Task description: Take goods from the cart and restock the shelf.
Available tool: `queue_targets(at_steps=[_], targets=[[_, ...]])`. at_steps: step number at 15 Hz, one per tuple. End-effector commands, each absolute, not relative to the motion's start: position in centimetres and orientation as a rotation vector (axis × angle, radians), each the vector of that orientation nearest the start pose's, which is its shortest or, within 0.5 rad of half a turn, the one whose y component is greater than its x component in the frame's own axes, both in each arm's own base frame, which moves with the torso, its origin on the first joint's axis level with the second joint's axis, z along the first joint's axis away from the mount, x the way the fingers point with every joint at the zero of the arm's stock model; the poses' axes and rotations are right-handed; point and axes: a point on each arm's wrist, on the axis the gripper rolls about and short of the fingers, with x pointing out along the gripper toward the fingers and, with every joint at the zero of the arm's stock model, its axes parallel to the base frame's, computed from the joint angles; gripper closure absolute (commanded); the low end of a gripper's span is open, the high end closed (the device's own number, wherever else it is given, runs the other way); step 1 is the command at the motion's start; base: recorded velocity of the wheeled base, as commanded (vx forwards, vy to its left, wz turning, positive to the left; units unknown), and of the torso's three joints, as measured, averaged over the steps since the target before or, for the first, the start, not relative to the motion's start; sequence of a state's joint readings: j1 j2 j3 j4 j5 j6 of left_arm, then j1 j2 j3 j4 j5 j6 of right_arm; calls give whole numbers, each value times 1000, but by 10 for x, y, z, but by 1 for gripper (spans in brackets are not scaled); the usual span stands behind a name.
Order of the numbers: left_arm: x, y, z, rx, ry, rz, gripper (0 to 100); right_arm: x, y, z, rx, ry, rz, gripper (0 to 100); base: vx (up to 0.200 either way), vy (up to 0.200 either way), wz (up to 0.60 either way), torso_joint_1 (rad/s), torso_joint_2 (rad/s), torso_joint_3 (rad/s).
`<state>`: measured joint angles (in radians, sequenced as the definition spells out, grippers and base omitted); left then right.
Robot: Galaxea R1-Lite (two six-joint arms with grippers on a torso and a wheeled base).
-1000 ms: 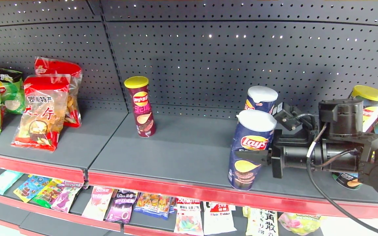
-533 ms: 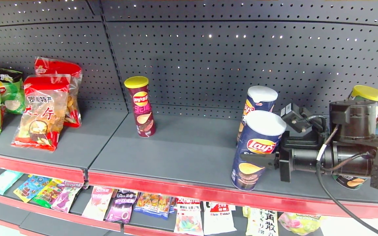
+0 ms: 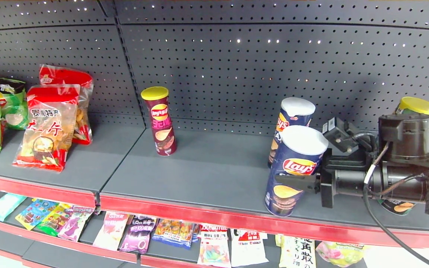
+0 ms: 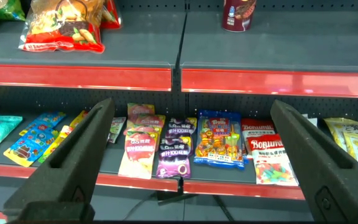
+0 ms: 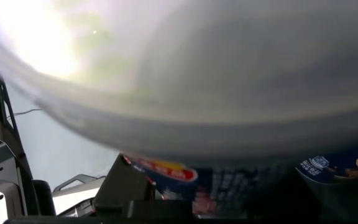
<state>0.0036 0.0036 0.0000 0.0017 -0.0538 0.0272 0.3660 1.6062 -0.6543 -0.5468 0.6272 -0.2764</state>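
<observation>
We see the right gripper (image 3: pixel 295 179) clamped on a dark blue cylindrical chip can with a white lid (image 3: pixel 298 163). The can is tilted, base at the front edge of the grey metal shelf (image 3: pixel 214 175), just in front of a second blue white-lidded can (image 3: pixel 294 113). We cannot tell whether the base touches. The left gripper (image 4: pixel 191 158) has its jaws spread wide and faces the colourful snack packets (image 4: pixel 173 149) on the lower shelf. A maroon yellow-lidded can (image 3: pixel 160 123) stands upright, well apart to the left.

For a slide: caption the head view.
Right hand grips dark-blue white-lidded crisp tube at front of grey metal shelf.
</observation>
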Motion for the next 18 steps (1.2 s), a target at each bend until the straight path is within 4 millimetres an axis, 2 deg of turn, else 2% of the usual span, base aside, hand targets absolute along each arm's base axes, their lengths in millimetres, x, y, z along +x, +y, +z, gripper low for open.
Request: queue_targets(at_steps=[1, 13, 14, 18], targets=[[-23, -1, 75, 27, 4, -49, 0, 241, 106, 160, -196, 288, 1029, 100, 0, 0, 0, 0, 0, 0], [-23, -1, 75, 27, 4, -51, 0, 242, 101, 157, -198, 300, 1012, 100, 0, 0, 0, 0, 0, 0], [-23, -1, 75, 27, 4, -51, 0, 242, 101, 156, -200, 303, 1013, 0, 0, 0, 0, 0, 0, 0], [-22, -1, 75, 27, 5, -51, 0, 241, 101, 156, -195, 303, 1010, 0, 0, 0, 0, 0, 0, 0]])
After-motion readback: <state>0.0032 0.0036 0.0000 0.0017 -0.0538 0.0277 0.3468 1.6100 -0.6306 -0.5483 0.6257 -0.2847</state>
